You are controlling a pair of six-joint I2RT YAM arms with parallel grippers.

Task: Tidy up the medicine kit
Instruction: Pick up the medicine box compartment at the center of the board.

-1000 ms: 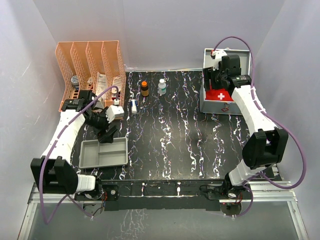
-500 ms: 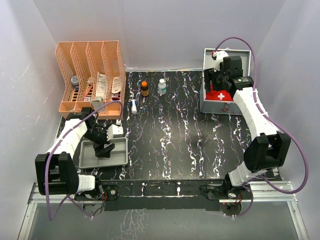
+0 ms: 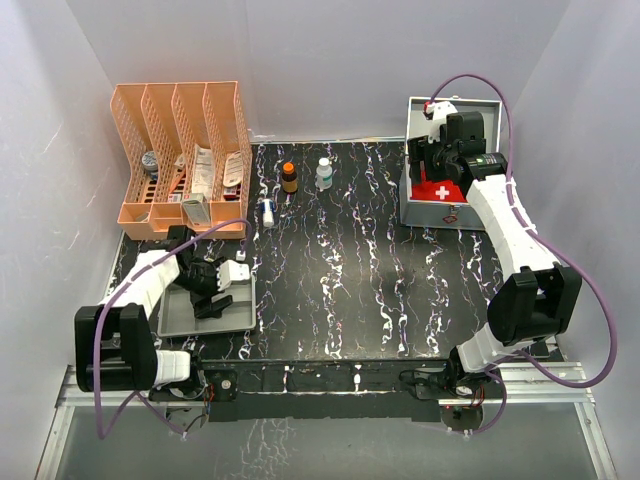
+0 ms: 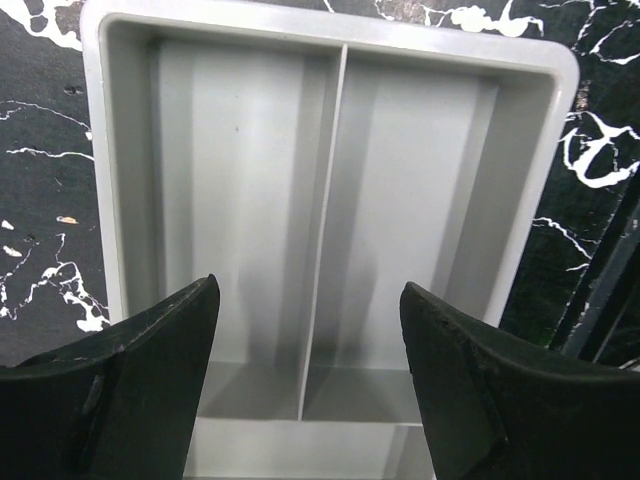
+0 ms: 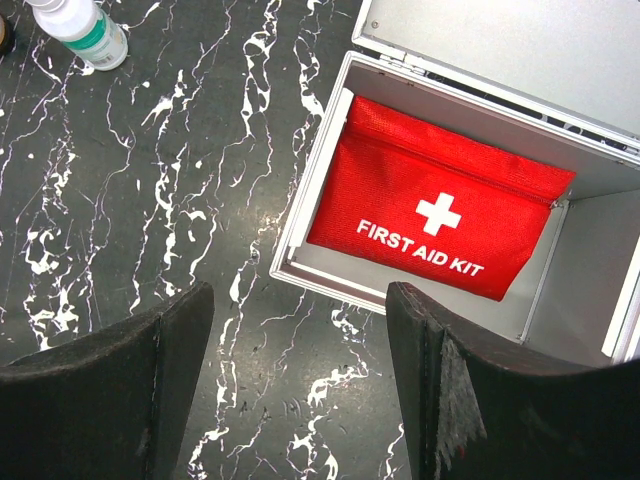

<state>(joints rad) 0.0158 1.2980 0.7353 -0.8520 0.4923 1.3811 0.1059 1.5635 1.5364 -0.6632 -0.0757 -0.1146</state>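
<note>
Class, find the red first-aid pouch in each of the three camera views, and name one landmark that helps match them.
Top external: upper right, the pouch lies inside the open kit.
Left wrist: not in it.
Right wrist: right of centre, the pouch in the kit, white cross facing up.
Shared landmark: the black marbled table, in all three views.
</note>
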